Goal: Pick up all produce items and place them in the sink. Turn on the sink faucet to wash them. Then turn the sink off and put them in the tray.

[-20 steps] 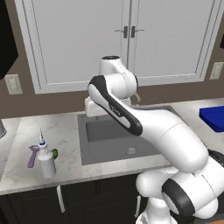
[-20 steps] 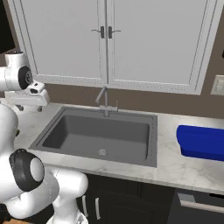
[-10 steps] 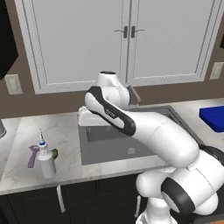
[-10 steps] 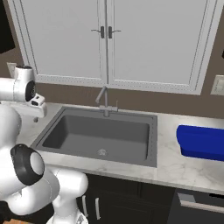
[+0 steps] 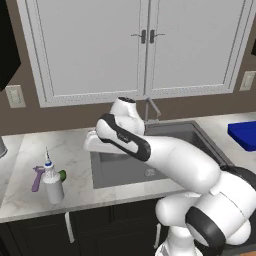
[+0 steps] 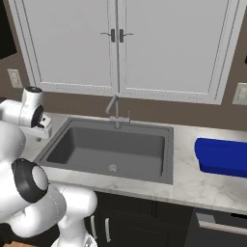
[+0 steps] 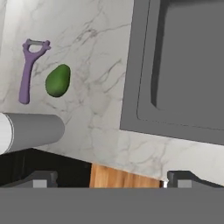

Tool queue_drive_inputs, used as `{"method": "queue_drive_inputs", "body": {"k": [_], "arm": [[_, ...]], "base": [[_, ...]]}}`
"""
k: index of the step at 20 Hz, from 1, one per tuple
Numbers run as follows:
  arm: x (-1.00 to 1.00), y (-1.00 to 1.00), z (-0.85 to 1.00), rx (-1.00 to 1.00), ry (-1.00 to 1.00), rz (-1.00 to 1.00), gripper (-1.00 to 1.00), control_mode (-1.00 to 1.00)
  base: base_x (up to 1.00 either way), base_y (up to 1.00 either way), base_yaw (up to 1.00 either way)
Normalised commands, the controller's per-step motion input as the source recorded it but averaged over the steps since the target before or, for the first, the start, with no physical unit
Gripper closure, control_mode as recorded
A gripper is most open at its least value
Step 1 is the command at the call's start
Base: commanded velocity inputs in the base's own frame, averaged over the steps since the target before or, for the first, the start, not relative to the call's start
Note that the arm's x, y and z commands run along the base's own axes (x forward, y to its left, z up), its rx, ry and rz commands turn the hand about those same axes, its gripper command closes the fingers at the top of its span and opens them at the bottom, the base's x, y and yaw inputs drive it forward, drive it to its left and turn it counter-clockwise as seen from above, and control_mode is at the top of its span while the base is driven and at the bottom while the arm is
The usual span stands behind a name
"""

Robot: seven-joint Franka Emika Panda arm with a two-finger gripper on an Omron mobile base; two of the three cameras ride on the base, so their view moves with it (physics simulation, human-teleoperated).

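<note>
Gripper (image 7: 109, 177), jaws spread wide and empty, looks down on the marble counter (image 7: 100, 65) left of the sink (image 7: 183, 65). Small green fruit (image 7: 57, 80) lies on the counter beside a purple peeler (image 7: 28, 70) (apart, not touching). Likely light, firm and smooth-skinned, apt to roll; best pinched across its narrower middle.

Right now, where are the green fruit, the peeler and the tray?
green fruit (image 7: 57, 80), hand view, its middle.
peeler (image 7: 27, 77), hand view, its handle.
tray (image 6: 223, 155), right base view, its front wall.
</note>
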Motion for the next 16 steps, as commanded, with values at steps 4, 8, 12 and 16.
{"method": "queue_drive_inputs", "body": {"k": [4, 8, 12, 16], "arm": [[0.37, 0.27, -0.12, 0.05, 0.08, 0.00, -1.00, -1.00], [0.36, 0.34, -0.11, 0.01, 0.13, 0.00, -1.00, -1.00], [0.17, 0.37, -0.12, 0.00, 0.10, 0.00, -1.00, -1.00], [0.07, 0.45, -0.12, -0.02, 0.06, 0.00, -1.00, -1.00]], "base": [[0.00, 0.00, 0.00], [0.00, 0.00, 0.00], [0.00, 0.00, 0.00], [0.00, 0.00, 0.00]]}}
